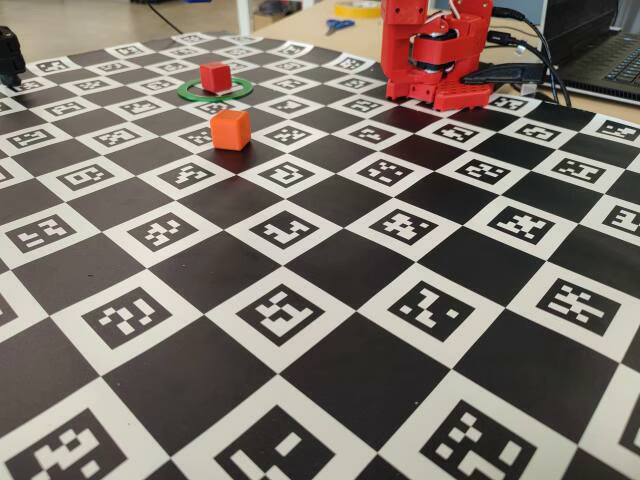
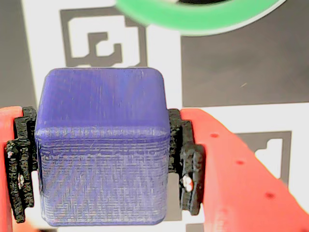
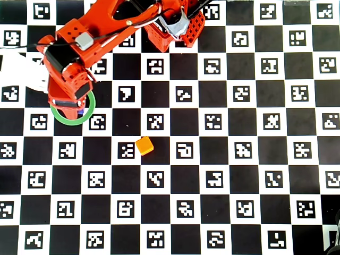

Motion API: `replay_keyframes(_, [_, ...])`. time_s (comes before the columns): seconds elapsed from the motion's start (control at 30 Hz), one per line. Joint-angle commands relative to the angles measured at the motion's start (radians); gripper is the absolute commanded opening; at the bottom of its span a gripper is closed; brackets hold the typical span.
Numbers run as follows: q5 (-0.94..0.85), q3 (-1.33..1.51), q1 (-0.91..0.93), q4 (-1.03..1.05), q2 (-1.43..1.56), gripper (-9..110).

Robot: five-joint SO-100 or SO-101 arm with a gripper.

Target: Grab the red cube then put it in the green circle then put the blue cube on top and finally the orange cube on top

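Observation:
In the wrist view my gripper [image 2: 104, 164] is shut on the blue cube [image 2: 104, 145], its black pads [image 2: 186, 164] pressed against both sides. The green circle [image 2: 193, 19] lies just beyond the cube at the top edge. In the overhead view the gripper [image 3: 71, 110] hangs over the green circle [image 3: 58, 118] and hides its centre. In the fixed view the red cube [image 1: 215, 76] sits inside the green circle [image 1: 190, 93], and the arm's base stands at the back right. The orange cube [image 1: 230, 130] [image 3: 144, 145] rests on the mat, a little away from the ring.
A black-and-white marker checkerboard [image 1: 300, 300] covers the table. Scissors [image 1: 338, 25] and a laptop [image 1: 610, 60] lie behind the arm's base. A black object [image 1: 10, 55] stands at the far left, and a white object [image 3: 21, 69] lies beside the arm.

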Motion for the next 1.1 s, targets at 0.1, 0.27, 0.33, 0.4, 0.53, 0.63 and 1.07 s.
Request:
replay_keyframes(0.1, [-0.035, -0.118, 0.057, -0.015, -0.029, 6])
replay_keyframes(0.27, [-0.063, -0.112, 0.084, -0.025, -0.058, 6])
replay_keyframes(0.33, [-0.077, -0.101, 0.095, -0.035, -0.064, 6])
replay_keyframes(0.4, [-0.087, -0.091, 0.107, -0.048, -0.071, 6])
replay_keyframes(0.53, [-0.109, -0.067, 0.124, -0.063, -0.084, 6])
replay_keyframes(0.63, [-0.117, -0.037, 0.13, -0.08, -0.087, 6])
replay_keyframes(1.07, [-0.12, 0.138, 0.13, -0.216, -0.084, 6])
